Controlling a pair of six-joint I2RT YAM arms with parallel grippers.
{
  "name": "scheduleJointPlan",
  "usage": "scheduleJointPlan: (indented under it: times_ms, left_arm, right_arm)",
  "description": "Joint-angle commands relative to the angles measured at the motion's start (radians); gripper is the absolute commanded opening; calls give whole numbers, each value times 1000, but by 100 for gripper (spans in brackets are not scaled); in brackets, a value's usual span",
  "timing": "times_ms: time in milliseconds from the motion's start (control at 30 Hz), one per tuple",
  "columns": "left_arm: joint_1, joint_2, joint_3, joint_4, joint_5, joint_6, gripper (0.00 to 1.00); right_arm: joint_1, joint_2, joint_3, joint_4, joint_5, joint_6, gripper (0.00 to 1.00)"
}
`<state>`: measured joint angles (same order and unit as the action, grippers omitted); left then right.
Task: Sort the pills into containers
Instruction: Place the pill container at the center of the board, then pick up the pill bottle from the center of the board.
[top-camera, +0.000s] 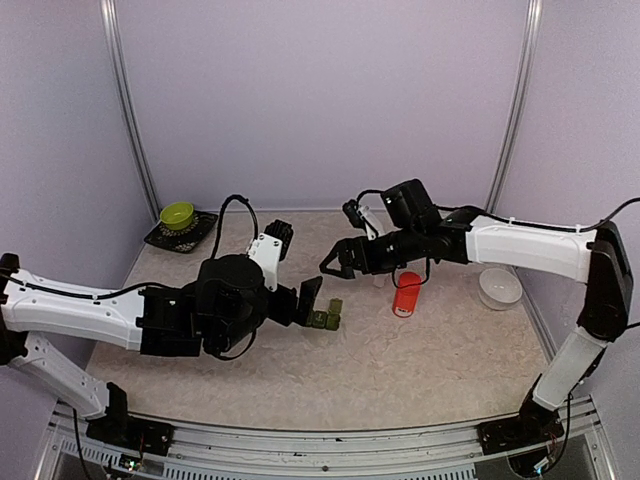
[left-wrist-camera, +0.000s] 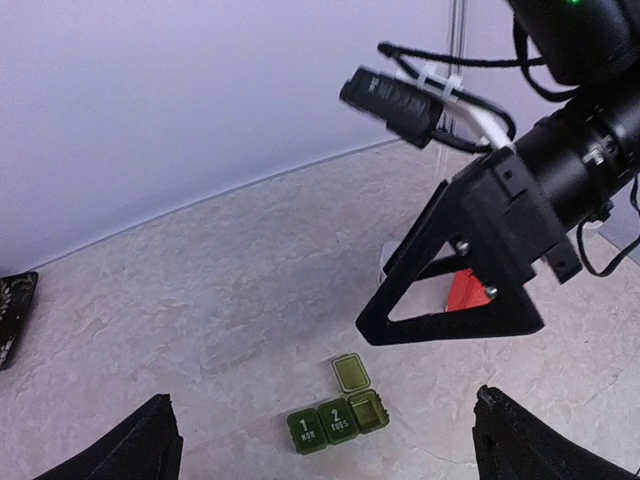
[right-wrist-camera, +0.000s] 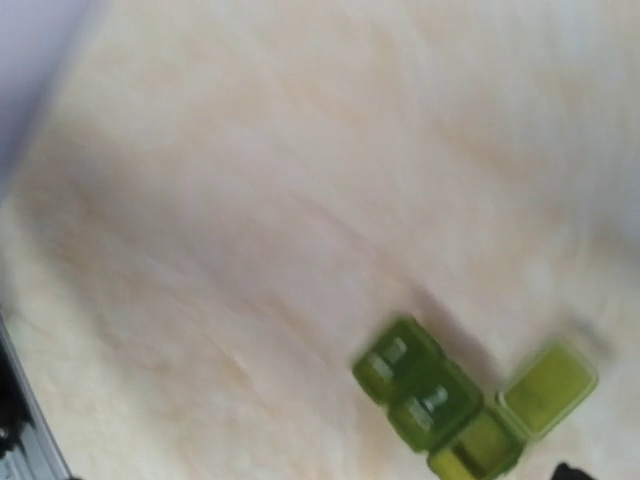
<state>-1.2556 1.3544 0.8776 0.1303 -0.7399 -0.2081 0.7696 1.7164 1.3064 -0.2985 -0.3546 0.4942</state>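
Observation:
The dark green container strip (top-camera: 327, 318) lies mid-table. Two lids are closed, marked "1 MON" and "2 TUES" (left-wrist-camera: 322, 427). The third compartment (left-wrist-camera: 367, 411) is open and looks empty, its lid (left-wrist-camera: 351, 372) folded back. My left gripper (top-camera: 312, 298) is open just left of the strip, and its view shows the fingers (left-wrist-camera: 140, 448) spread wide around it from above. My right gripper (top-camera: 338, 260) hovers open above and behind the strip and holds nothing. Its blurred view shows the strip (right-wrist-camera: 425, 390) and the open lid (right-wrist-camera: 548, 388). No pills show.
A red cylindrical bottle (top-camera: 406, 293) stands right of the strip and under the right arm. A white bowl (top-camera: 499, 288) sits at the right. A green bowl (top-camera: 178, 214) on a dark tray (top-camera: 205, 228) sits at the back left. Lilac walls enclose the table.

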Motion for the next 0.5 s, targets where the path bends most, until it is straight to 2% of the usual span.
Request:
scheduleJointPlan:
  times_ms: [0, 167, 267, 467]
  left_arm:
    - [17, 60, 113, -36, 74, 68, 99]
    - [46, 162, 259, -82, 120, 111, 99]
    - [86, 244, 350, -105, 234, 114, 99]
    - [114, 462, 615, -199, 345, 168, 99]
  right_arm:
    - [5, -177, -88, 49, 92, -134, 100]
    - [-3, -350, -264, 108, 228, -184, 100]
    - [-19, -468, -382, 165, 280, -179, 100]
    - [-75, -683, -538, 132, 467, -66, 100]
